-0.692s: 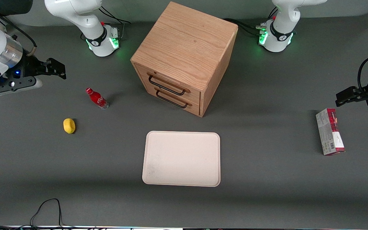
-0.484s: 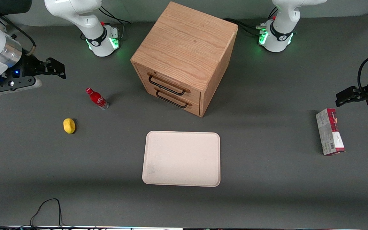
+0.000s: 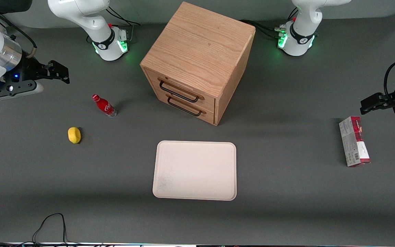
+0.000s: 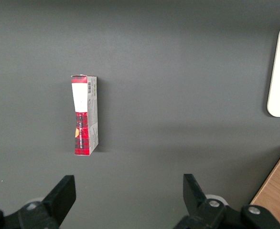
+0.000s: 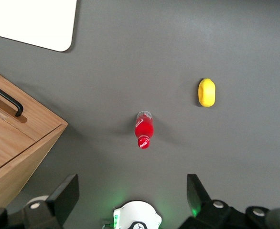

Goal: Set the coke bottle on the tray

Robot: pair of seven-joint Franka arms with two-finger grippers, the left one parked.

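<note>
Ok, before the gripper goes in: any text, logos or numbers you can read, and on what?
Coke bottle: white script logo, too small to read.
Red-and-grey carton: barcode and print, too small to read.
Tray, wooden drawer cabinet, lemon: no text.
Gripper: no readable marking; open, raised above the table, apart from the bottle.

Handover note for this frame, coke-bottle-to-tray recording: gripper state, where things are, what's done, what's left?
Gripper: open, empty, raised at the working arm's end of the table, apart from the coke bottle.
Coke bottle: upright on the table, beside the lemon.
Tray: empty, in front of the drawer cabinet.
Done: nothing.
Left: reach, grasp, carry, set on tray.
</note>
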